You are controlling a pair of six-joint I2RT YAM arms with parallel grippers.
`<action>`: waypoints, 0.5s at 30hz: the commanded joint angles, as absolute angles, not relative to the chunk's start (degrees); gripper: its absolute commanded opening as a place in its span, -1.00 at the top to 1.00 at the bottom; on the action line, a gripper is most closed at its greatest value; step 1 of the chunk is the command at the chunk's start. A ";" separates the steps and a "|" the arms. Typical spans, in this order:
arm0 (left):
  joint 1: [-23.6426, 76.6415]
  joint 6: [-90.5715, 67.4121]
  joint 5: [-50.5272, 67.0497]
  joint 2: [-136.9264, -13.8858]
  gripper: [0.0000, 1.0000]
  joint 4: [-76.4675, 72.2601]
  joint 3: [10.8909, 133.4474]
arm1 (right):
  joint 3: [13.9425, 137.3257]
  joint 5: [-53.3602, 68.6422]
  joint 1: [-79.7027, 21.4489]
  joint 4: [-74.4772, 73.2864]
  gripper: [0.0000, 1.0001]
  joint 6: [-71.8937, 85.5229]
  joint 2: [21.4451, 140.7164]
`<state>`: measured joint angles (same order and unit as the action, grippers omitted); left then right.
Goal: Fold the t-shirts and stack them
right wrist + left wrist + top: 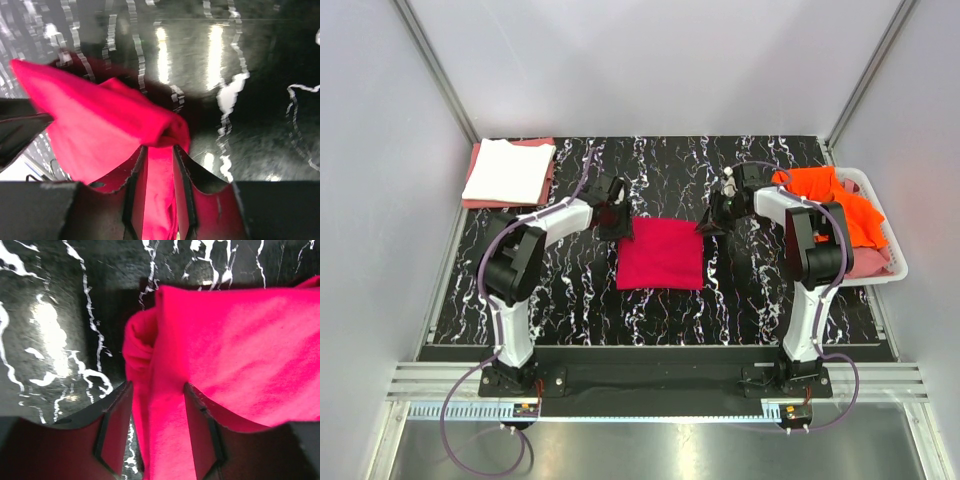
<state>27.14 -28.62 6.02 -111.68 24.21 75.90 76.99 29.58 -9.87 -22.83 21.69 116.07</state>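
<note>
- The white t-shirt (508, 168) lies folded on a salmon-pink t-shirt (549, 168) at the far left corner, stacked well apart from the work.
- My left gripper (157, 387) stands at the crimson t-shirt (660, 254), on its far left corner. The jaws are parted with a gap beside the cloth, so I judge nothing is pinched.
- That shirt lies folded square on the table (740, 300), with room all round.
- My right gripper (157, 150) straddles the far right corner. Cloth fills its narrow jaws, and I cannot tell whether it is pinched or loose.
- The orange t-shirt (840, 200) sits in the basket (897, 258) at the right edge.

Black white-veined marble tabletop (670, 165); white plastic basket (899, 262) at its right edge, grey walls (650, 60)
</note>
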 commanded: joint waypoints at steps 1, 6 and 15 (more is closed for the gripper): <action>26.63 -25.50 7.73 -110.48 -0.03 25.13 78.05 | 78.84 27.16 -9.93 -23.12 0.32 22.76 118.21; 26.28 -23.03 10.72 -106.09 -0.17 24.96 76.82 | 79.19 27.16 -9.93 -23.12 0.29 23.73 117.08; 24.61 -21.53 14.06 -105.73 -0.11 24.96 75.76 | 83.05 26.80 -9.76 -25.66 0.62 24.08 113.20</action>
